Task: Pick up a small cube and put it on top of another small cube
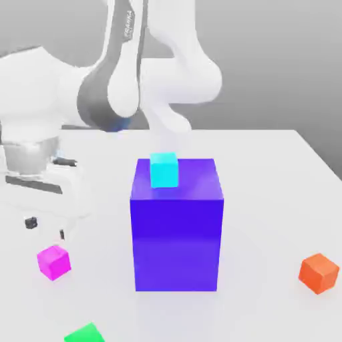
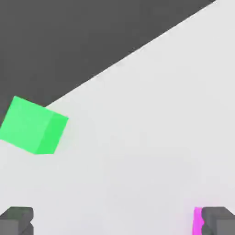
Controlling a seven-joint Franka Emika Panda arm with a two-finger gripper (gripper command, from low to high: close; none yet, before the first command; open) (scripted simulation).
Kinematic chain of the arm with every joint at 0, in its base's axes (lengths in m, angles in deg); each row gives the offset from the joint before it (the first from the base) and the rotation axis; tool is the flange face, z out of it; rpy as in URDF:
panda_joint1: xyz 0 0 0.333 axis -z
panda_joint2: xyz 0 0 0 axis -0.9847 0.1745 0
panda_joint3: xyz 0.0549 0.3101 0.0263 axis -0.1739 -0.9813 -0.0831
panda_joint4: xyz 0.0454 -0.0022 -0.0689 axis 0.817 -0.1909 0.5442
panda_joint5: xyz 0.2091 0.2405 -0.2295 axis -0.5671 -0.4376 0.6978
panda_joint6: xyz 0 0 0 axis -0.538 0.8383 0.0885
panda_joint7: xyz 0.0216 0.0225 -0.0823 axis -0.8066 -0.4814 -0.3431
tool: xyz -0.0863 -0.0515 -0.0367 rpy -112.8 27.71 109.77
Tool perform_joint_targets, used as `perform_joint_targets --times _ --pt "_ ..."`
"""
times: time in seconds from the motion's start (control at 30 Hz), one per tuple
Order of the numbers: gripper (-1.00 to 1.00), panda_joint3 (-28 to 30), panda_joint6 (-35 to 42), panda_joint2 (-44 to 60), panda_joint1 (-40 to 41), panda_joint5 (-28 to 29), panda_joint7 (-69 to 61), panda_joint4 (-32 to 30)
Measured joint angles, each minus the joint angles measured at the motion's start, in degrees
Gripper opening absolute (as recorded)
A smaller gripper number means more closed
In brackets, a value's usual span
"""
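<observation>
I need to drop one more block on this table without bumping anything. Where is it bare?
Widest bare patch: table on the exterior view's right, between the blue-violet block and orange cube. Crowded: the exterior view's left, where the open pincer hangs by the magenta cube, green cube nearer the camera.

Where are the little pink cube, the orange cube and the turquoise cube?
magenta-pink cube (image 1: pixel 53 261), exterior view, on its front face.
orange cube (image 1: pixel 318 273), exterior view, on its front face.
cyan cube (image 1: pixel 163 170), exterior view, on its front face; it sits atop the big blue-violet block (image 1: pixel 177 240).
</observation>
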Motion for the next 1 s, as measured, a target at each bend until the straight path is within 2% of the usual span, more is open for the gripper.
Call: perform_joint_targets --times 0.07,0.13,0.4,0.43,0.67,0.9,1.0 --pt "0.00 1.7 -2.5 3.3 0.9 2.0 1.4 -1.7" --pt "0.00 1.4 -4.5 6.1 1.5 0.6 0.4 -1.8" --pt "0.00 -10.7 -12.1 16.7 11.3 -10.9 -8.4 0.6" --pt "-1.00 -12.0 -12.8 17.6 12.3 -11.8 -9.1 0.9" --pt "-1.00 -12.1 -12.8 17.6 12.4 -11.7 -9.1 0.9" --pt "-1.00 -3.2 -6.9 9.1 5.9 -1.0 -1.0 -1.3" --pt "-1.00 -1.1 -4.1 5.5 4.5 3.6 2.4 -2.1"
